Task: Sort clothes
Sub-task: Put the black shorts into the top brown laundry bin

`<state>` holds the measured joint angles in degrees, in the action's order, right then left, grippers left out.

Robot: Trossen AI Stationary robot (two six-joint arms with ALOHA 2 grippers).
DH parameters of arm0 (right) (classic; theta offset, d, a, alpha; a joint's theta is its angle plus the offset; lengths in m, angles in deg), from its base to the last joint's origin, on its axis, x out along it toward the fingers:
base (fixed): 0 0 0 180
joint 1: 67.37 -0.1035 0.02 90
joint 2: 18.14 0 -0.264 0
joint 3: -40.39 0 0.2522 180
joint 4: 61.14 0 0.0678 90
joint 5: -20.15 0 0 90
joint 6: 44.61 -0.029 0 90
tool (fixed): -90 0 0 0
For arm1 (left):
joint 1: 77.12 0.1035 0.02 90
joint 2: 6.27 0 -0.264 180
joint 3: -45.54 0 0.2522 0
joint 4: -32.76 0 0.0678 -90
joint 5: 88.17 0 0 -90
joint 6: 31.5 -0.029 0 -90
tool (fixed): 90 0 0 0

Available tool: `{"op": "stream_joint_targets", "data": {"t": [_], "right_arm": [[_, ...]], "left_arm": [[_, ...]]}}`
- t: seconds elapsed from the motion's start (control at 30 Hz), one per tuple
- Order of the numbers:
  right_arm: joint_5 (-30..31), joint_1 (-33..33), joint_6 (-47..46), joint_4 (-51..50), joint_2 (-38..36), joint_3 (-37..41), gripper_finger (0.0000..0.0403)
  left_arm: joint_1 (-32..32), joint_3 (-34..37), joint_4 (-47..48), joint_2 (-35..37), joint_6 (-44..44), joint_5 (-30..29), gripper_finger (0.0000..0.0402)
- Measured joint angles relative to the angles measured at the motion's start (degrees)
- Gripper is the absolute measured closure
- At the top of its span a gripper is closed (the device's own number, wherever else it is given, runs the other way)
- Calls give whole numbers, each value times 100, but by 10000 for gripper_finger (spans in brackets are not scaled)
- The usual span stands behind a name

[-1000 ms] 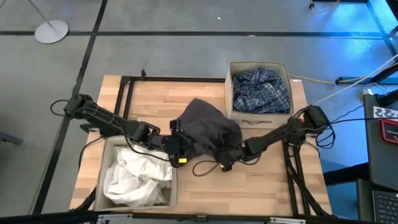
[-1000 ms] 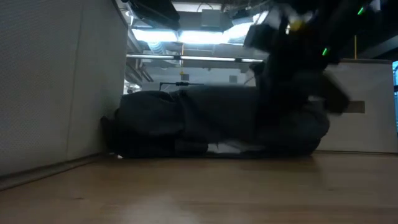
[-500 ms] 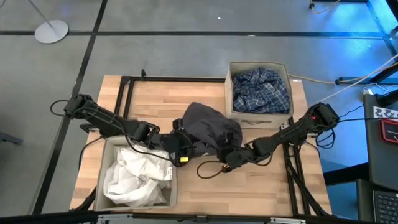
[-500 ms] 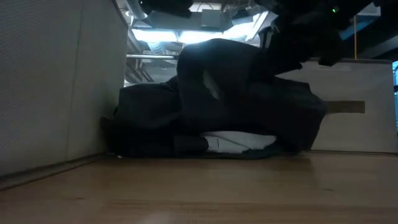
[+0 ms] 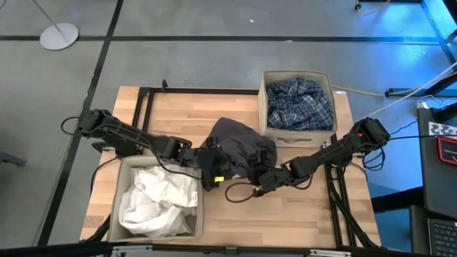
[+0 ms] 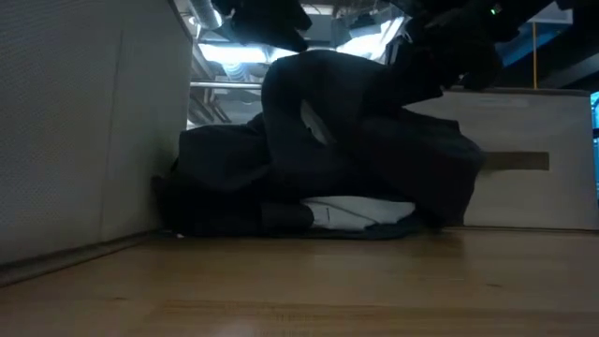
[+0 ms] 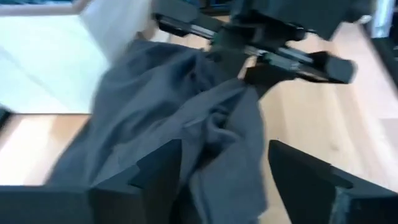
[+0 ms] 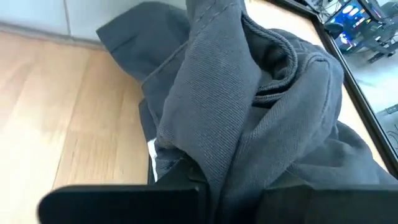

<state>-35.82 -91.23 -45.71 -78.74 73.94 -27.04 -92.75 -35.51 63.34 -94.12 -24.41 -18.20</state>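
The dark grey garment lies bunched on the wooden table between the two bins, and it also shows in the low view. My right gripper is at its near right edge, shut on a fold of it. My left gripper is at its near left edge, open, with a hanging fold of the garment between its two fingers. White clothes fill the near left bin. The blue-white plaid shirt fills the far right bin. My right gripper pinches a bunched fold of the dark grey garment between its two fingers, coming in low from the table's right. The fold stands raised above the rest of the garment, which lies on the table. My left gripper has its fingers on either side of a fold; whether they touch it I cannot tell.
A beige bin stands at the near left and another at the far right, both close to the garment. A black cable loop lies on the table by my right gripper. Bare wood lies toward the near edge.
My right gripper has taken hold of the garment's near right part and raised a fold of it, while the rest stays on the table. My left gripper has gone toward the table's right edge, in against the garment's near left edge.
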Motion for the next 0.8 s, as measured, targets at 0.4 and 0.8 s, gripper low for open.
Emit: {"op": "stream_joint_targets", "data": {"t": [0.4,0.8], "right_arm": [[-105,247,-125,198,0,-2,370],[-147,369,-122,452,-7,-2,370]], "left_arm": [[-106,0,-134,0,-434,194,132],[-100,0,-672,-609,-1324,28,135]]}}
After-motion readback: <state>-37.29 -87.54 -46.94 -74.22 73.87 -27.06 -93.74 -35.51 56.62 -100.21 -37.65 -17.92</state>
